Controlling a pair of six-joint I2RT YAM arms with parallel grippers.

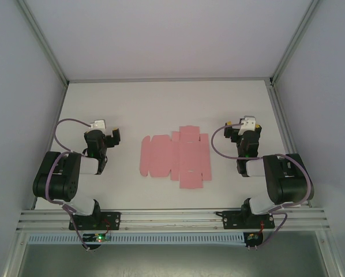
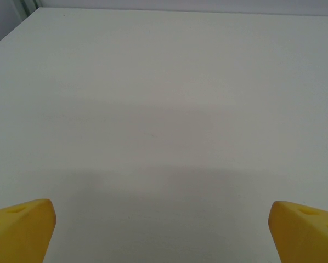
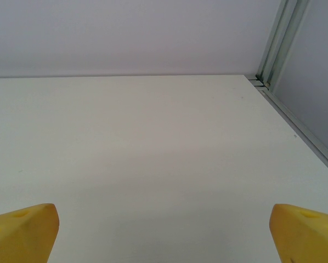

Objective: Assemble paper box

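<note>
At the middle of the tabletop (image 1: 161,104), about halfway between its left and right edges, you have one paper box (image 1: 173,157). It is a single flat pink die-cut sheet, its flaps spread out and none folded up into a wall. It lies between your two arms, well apart from both. Your left hand (image 1: 111,137) hangs toward the left edge and your right hand (image 1: 231,131) toward the right edge, each over bare tabletop. From above, both hands look small and dark, and you cannot make out their fingers there. On the left wrist camera the two yellow fingertips (image 2: 21,230) stand wide apart at the bottom corners, cut off by the frame. On the right wrist camera its two fingertips (image 3: 22,233) stand just as wide apart, likewise cropped, with white tabletop between them.
</note>
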